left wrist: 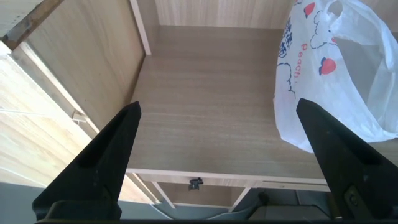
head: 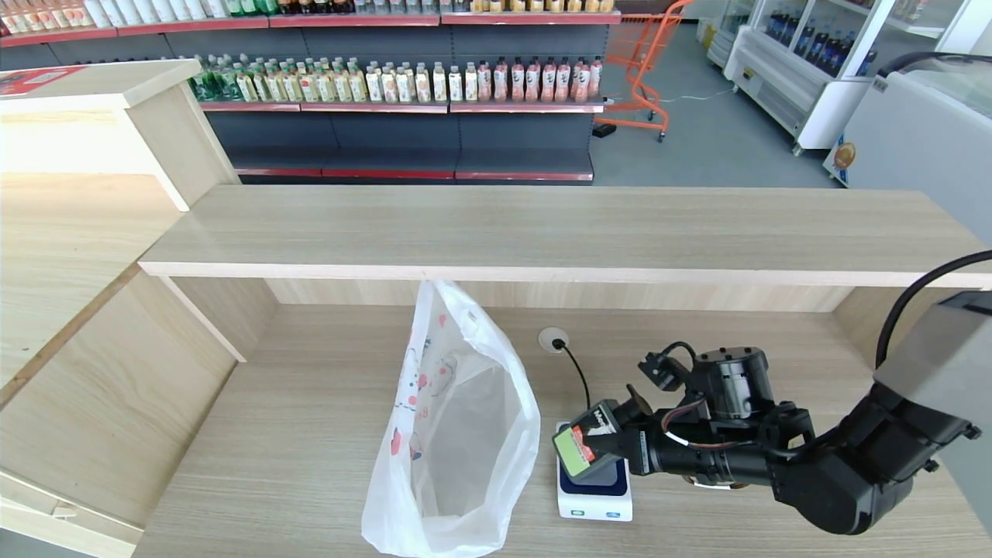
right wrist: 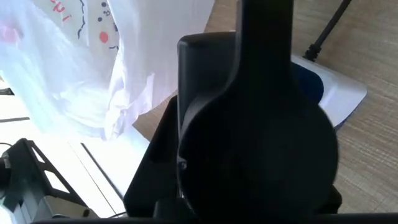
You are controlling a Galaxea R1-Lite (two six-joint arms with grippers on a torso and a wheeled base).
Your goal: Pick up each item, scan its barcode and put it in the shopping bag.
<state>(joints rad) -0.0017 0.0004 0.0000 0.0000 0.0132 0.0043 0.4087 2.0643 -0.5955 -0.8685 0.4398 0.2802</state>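
Observation:
My right gripper (head: 593, 446) is shut on a small dark item (head: 580, 449) with a green and red label, held just above the white scanner (head: 594, 504) with its blue top. In the right wrist view the dark item (right wrist: 249, 137) sits close before the camera, with the scanner (right wrist: 333, 93) behind it and the shopping bag (right wrist: 87, 56) beside it. The white plastic shopping bag (head: 453, 434) with red prints stands open on the counter, left of the scanner. My left gripper (left wrist: 217, 130) is open over bare counter, with the bag (left wrist: 339, 74) off to one side.
A black cable (head: 575, 372) runs from the scanner to a round port (head: 553, 339) in the counter. A raised wooden ledge (head: 542, 232) borders the far side and a wooden side wall (head: 116, 403) the left. Store shelves and freezers stand beyond.

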